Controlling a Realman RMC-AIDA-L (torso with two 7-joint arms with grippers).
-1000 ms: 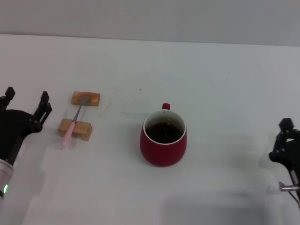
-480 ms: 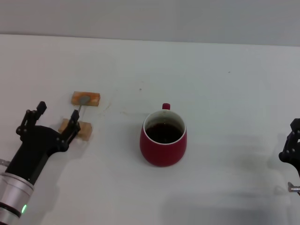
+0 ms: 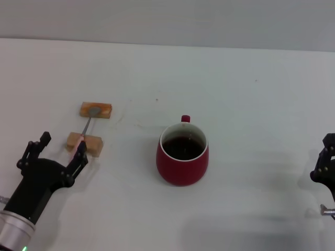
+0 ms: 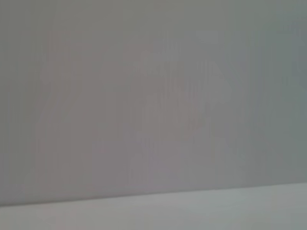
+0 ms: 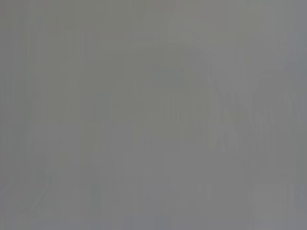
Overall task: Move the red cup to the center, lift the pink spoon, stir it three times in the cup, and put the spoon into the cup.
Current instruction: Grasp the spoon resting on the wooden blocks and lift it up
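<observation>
The red cup stands near the middle of the white table, holding dark liquid, its small handle pointing away from me. The pink spoon lies across two tan wooden blocks at the left, its grey bowl on the far block and its pink handle on the near block. My left gripper is open just in front of the near block, one fingertip over the handle's end. My right gripper sits at the right edge, well away from the cup. The right wrist view shows only blank grey; the left also shows a strip of white table.
The white table stretches back to a grey wall. The two wooden blocks are the only other objects on it.
My left gripper has swung in from the left edge toward the near block and spoon handle, then dropped lower. The right gripper has barely moved at the right edge. The cup has stayed still.
</observation>
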